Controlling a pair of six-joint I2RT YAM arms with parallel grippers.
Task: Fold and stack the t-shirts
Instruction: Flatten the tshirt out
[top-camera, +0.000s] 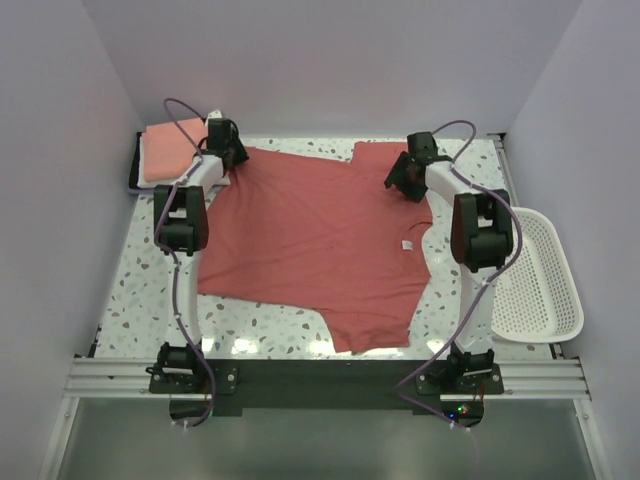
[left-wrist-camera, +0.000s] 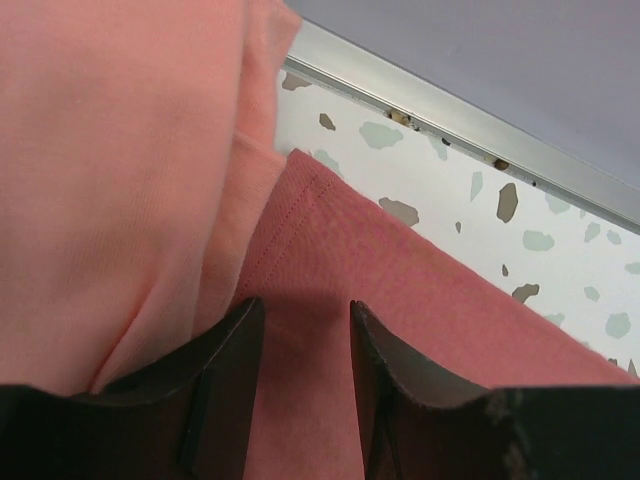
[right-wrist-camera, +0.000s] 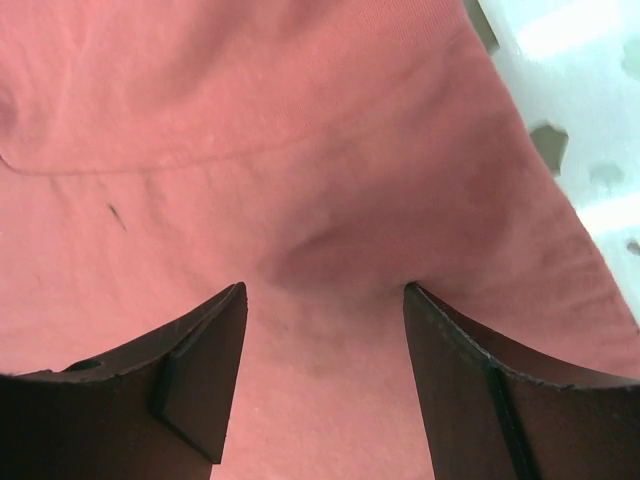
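A dusty-red t-shirt (top-camera: 320, 240) lies spread flat on the speckled table (top-camera: 130, 290), its small white neck label (top-camera: 407, 243) toward the right. My left gripper (top-camera: 228, 150) is down on the shirt's far-left corner (left-wrist-camera: 400, 330), jaws apart with the red cloth lying flat between them (left-wrist-camera: 305, 303). A folded salmon-pink t-shirt (top-camera: 172, 148) sits right beside it, filling the left of the left wrist view (left-wrist-camera: 100, 150). My right gripper (top-camera: 405, 170) rests on the far-right part of the shirt (right-wrist-camera: 300, 150), open wide, with a small pucker of cloth between its tips (right-wrist-camera: 325, 288).
A white plastic lattice basket (top-camera: 540, 280) stands at the table's right edge beside the right arm. A metal rail (left-wrist-camera: 460, 115) and the back wall run just beyond the left gripper. Side walls close in the table on both sides.
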